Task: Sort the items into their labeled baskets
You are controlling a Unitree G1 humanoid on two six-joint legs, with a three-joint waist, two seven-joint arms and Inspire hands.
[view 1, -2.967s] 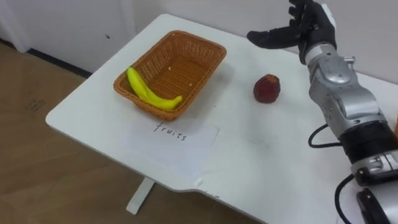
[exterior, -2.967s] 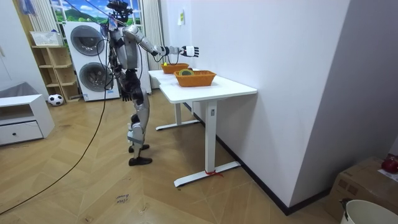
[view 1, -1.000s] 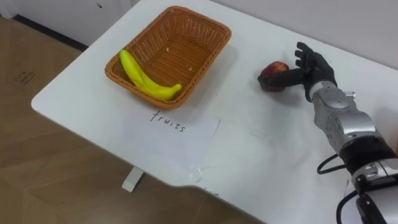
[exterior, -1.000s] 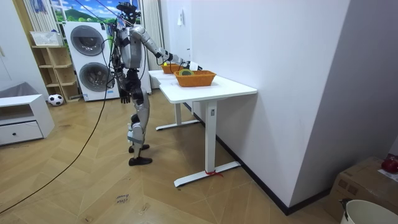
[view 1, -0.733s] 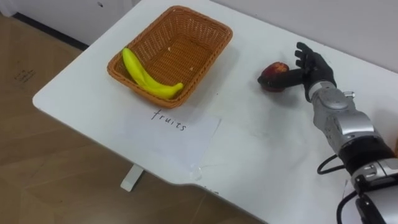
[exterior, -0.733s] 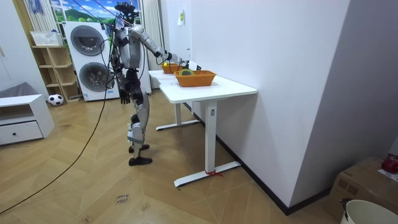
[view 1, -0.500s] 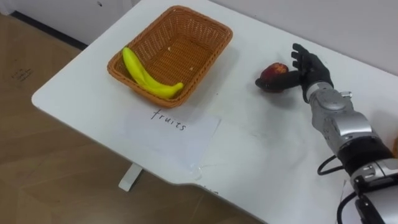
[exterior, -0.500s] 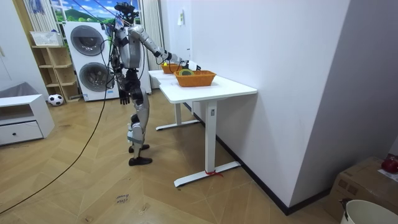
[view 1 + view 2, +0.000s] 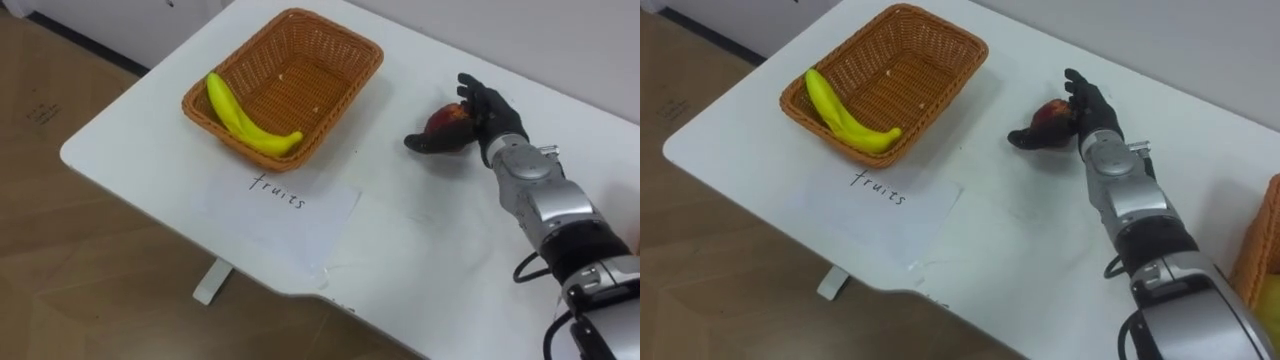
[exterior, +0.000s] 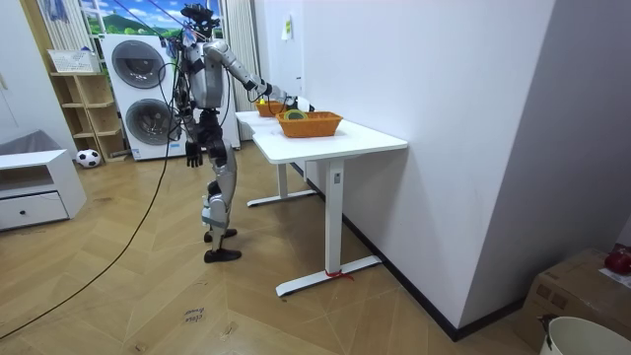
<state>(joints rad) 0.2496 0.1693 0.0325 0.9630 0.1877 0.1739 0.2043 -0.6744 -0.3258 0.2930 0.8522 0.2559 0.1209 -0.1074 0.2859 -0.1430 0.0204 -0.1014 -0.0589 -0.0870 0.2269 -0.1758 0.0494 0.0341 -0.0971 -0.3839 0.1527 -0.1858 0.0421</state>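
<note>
The right hand (image 9: pixel 487 118) is open around a dark red apple (image 9: pixel 446 119). Its thumb reaches along the apple's near side and its fingers (image 9: pixel 470 88) stand up behind the far side, so the fruit sits between them. Whether the apple rests on the white table (image 9: pixel 420 240) or is just clear of it cannot be told. Hand and apple are over the middle of the table's length, closer to the far edge than to the near one.

An oblong brown wicker basket (image 9: pixel 345 92) stands at the table's left end, well apart from the apple. A yellow banana (image 9: pixel 243 122) lies in it along the wall nearest the table's near edge, one tip towards the basket's left corner. The rest of the basket's floor is bare weave. A white sheet of paper (image 9: pixel 290 215) with a handwritten word lies flat just in front of the basket and runs down to the near edge.

A second orange-brown wicker basket (image 9: pixel 1258 250) shows at the table's right end, past the robot's forearm.

In the room view the robot stands upright at the table's long side with its right arm stretched over the top. The left hand (image 10: pixel 193 155) hangs by its hip, and its fingers cannot be made out there.
</note>
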